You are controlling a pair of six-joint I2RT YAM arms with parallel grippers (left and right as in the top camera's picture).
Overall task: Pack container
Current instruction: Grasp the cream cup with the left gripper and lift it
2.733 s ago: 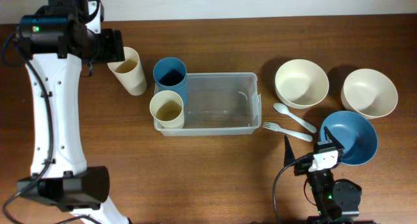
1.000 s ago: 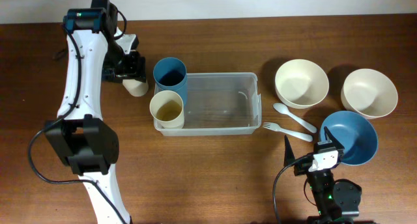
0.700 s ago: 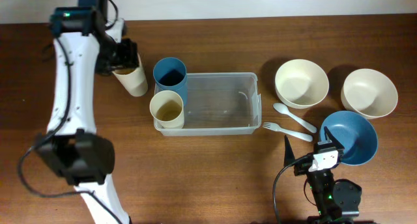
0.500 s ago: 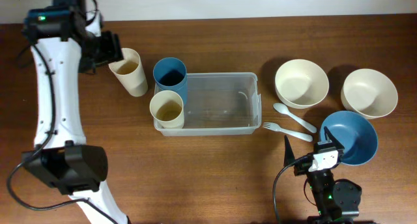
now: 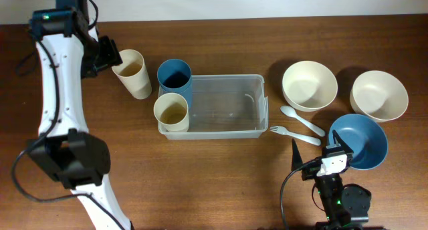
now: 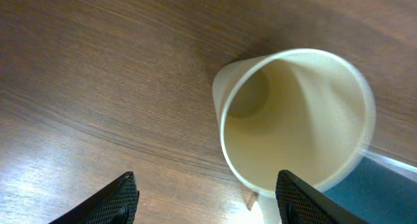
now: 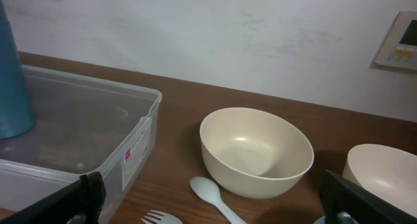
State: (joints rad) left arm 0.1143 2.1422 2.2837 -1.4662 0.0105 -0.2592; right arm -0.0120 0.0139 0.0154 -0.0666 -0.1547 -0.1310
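Note:
The clear container (image 5: pixel 224 107) lies at mid-table and also shows in the right wrist view (image 7: pixel 78 120). A blue cup (image 5: pixel 174 78) and a cream cup (image 5: pixel 171 112) stand at its left end. A second cream cup (image 5: pixel 132 72) stands on the table left of it. My left gripper (image 5: pixel 110 56) is open and empty just left of this cup. In the left wrist view the cup (image 6: pixel 293 120) is ahead of the open fingers (image 6: pixel 212 201), not between them. My right gripper (image 5: pixel 321 160) is open and empty near the front edge (image 7: pixel 221 211).
Two cream bowls (image 5: pixel 309 85) (image 5: pixel 378 95) stand at the back right, with a blue bowl (image 5: pixel 361 140) in front of them. A pale spoon (image 5: pixel 301 120) and fork (image 5: pixel 294 133) lie between the container and the bowls. A wall runs along the back.
My left gripper was over the loose cream cup a second ago and has drawn back to the left of it. The cup stands free. The right arm has not moved.

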